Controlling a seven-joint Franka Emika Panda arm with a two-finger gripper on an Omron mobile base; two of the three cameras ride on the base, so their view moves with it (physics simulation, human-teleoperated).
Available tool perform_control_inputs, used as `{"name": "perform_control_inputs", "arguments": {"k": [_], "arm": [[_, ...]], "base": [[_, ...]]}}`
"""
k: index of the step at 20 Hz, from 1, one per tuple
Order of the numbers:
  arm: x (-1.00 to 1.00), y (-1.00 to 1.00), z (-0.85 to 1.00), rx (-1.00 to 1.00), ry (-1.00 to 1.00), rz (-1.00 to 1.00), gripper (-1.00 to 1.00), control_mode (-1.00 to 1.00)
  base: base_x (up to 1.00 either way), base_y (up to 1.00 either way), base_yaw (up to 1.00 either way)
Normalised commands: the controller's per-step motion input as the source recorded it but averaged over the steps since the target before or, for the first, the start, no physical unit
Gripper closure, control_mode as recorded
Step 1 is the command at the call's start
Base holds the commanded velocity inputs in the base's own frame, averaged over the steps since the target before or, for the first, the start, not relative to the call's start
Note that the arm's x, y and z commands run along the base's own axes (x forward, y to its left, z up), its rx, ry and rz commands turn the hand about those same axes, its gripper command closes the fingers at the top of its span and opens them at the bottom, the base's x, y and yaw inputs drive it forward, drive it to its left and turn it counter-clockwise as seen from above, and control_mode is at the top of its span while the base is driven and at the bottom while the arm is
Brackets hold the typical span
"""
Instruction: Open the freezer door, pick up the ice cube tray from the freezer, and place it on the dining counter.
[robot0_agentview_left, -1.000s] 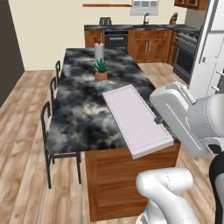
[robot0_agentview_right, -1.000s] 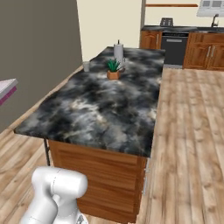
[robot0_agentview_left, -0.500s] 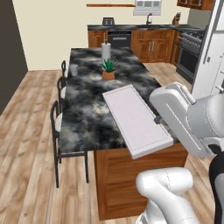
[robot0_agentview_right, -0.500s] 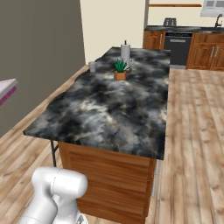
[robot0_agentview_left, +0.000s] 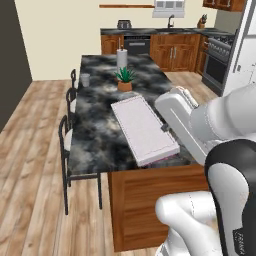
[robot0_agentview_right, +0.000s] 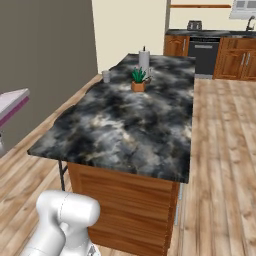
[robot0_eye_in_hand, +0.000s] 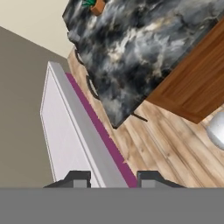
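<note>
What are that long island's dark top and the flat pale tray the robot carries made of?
The dining counter top looks like polished stone: black-and-grey marbling with a soft sheen, on a reddish wooden base. The ice cube tray looks like matte plastic, pale and smooth, though that is uncertain.

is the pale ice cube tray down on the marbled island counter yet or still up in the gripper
Still in the gripper. In the hand view the pale pinkish-white ice cube tray sits between the fingers, out over wood floor beside the black-and-grey marbled dining counter.
</note>
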Motion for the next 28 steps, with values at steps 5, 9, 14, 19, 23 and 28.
{"name": "perform_control_inputs", "arguments": {"k": [5,9,14,19,23,28], "arm": [[1.00,0.00,-0.35,0.01,0.00,0.00,1.00,-1.00],[1.00,0.00,-0.50,0.00,0.00,0.00,1.00,-1.00],[1.00,0.00,-0.51,0.00,0.07,0.00,1.00,-1.00],[0.90,0.02,-0.45,0.00,0.09,0.00,1.00,-1.00],[0.41,0.08,-0.35,0.00,0.05,0.00,1.00,-1.00],[0.19,0.10,-0.40,0.00,0.04,0.00,1.00,-1.00]], "base": [[0.00,0.00,0.00],[0.00,0.00,0.00],[0.00,0.00,0.00],[0.00,0.00,0.00],[0.00,0.00,0.00],[0.00,0.00,0.00]]}}
